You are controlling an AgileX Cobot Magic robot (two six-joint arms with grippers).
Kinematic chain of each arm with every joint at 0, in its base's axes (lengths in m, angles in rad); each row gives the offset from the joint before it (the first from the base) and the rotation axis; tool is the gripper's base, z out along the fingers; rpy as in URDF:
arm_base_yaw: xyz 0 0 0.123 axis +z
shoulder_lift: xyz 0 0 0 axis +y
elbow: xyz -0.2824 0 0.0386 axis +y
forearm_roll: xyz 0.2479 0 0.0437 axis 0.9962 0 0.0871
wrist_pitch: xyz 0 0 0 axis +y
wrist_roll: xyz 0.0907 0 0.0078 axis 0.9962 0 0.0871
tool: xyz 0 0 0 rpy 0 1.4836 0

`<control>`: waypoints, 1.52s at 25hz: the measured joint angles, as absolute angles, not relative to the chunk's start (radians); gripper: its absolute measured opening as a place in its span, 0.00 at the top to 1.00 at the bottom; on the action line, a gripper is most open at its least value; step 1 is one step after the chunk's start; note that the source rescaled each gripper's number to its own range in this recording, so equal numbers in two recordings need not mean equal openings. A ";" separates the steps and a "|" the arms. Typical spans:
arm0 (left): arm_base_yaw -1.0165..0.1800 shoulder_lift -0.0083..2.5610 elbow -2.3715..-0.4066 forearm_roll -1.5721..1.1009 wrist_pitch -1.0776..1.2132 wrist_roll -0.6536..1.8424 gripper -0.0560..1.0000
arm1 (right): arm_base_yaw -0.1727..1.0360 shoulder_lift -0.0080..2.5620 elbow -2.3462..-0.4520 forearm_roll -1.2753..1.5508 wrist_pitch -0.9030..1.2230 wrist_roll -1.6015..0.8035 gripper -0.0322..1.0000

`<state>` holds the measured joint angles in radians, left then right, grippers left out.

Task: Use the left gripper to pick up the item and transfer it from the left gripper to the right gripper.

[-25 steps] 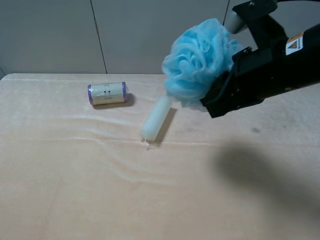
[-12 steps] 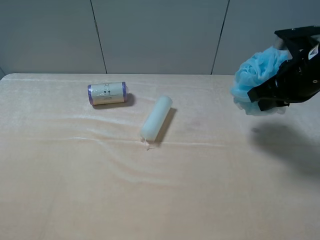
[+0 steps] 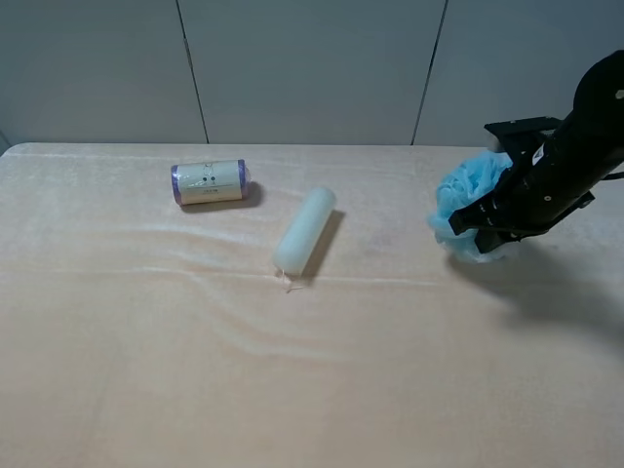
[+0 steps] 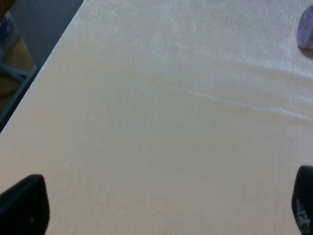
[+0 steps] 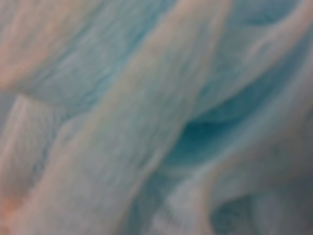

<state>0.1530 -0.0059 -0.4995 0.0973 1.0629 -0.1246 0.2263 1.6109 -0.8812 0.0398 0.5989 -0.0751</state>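
Note:
The light-blue mesh bath pouf [image 3: 466,207] hangs at the right of the table, low over the cloth, in my right gripper [image 3: 487,226]. The right gripper is shut on it, and its black arm reaches in from the right edge. In the right wrist view the pouf's mesh [image 5: 156,117] fills the whole frame, blurred, and hides the fingers. My left gripper [image 4: 164,210] is open and empty over bare cloth near the table's left edge. Only its two fingertips [image 4: 24,203] show in the left wrist view. It is out of the exterior high view.
A pale cream cylinder [image 3: 304,231] lies at the table's middle. A purple-ended labelled roll [image 3: 209,181] lies at the back left; its end shows in the left wrist view [image 4: 305,29]. The table's left edge [image 4: 34,78] drops off to a dark floor.
My right gripper has carried the pouf from high over the table's middle out to the right, then down and slightly left toward the cloth. The cylinder and roll have not moved.

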 joint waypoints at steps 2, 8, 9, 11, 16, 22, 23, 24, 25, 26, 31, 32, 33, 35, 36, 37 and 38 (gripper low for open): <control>0.153 -0.006 -0.500 0.097 1.063 -0.125 0.00 | 0.226 1.631 -0.881 0.055 0.587 -0.075 0.93; 0.153 -0.006 -0.500 0.097 1.063 -0.125 0.00 | 0.226 1.641 -0.881 0.096 0.564 -0.075 0.11; 0.153 -0.006 -0.500 0.097 1.063 -0.125 0.00 | 0.226 1.641 -0.881 0.107 0.565 -0.075 0.07; 0.153 -0.006 -0.500 0.097 1.063 -0.125 0.00 | 0.226 1.641 -0.881 0.115 0.568 -0.075 0.02; 0.153 -0.006 -0.500 0.097 1.063 -0.125 0.00 | 0.226 1.578 -0.914 0.118 0.641 -0.075 0.00; 0.153 -0.006 -0.500 0.097 1.063 -0.125 0.00 | 0.226 1.440 -1.005 0.118 0.805 -0.071 0.00; 0.153 -0.006 -0.500 0.097 1.063 -0.125 0.00 | 0.226 1.417 -1.016 0.118 0.830 -0.071 0.00; 0.153 -0.006 -0.500 0.097 1.063 -0.125 0.00 | 0.226 1.391 -1.023 0.118 0.852 -0.071 0.00; 0.153 -0.006 -0.500 0.097 1.063 -0.125 0.00 | 0.226 1.364 -1.027 0.118 0.868 -0.070 0.00; 0.153 -0.006 -0.500 0.097 1.063 -0.125 0.00 | 0.226 1.341 -1.029 0.119 0.886 -0.069 0.00; 0.153 -0.006 -0.500 0.097 1.063 -0.125 0.00 | 0.226 1.205 -1.031 0.120 1.010 -0.048 0.00; 0.153 -0.006 -0.500 0.097 1.063 -0.125 0.00 | 0.226 1.175 -1.031 0.121 1.039 -0.044 0.00; 0.153 -0.006 -0.500 0.097 1.063 -0.125 0.00 | 0.226 1.151 -1.031 0.121 1.073 -0.044 0.00; 0.153 -0.006 -0.500 0.097 1.063 -0.125 0.00 | 0.226 1.094 -1.031 0.121 1.132 -0.038 0.00; 0.153 -0.006 -0.500 0.097 1.063 -0.125 0.00 | 0.226 1.065 -1.031 0.121 1.163 -0.036 0.00; 0.153 -0.006 -0.500 0.097 1.063 -0.125 0.00 | 0.226 1.040 -1.029 0.121 1.187 -0.034 0.00; 0.153 -0.006 -0.500 0.097 1.063 -0.125 0.00 | 0.226 1.009 -1.026 0.121 1.199 -0.034 0.00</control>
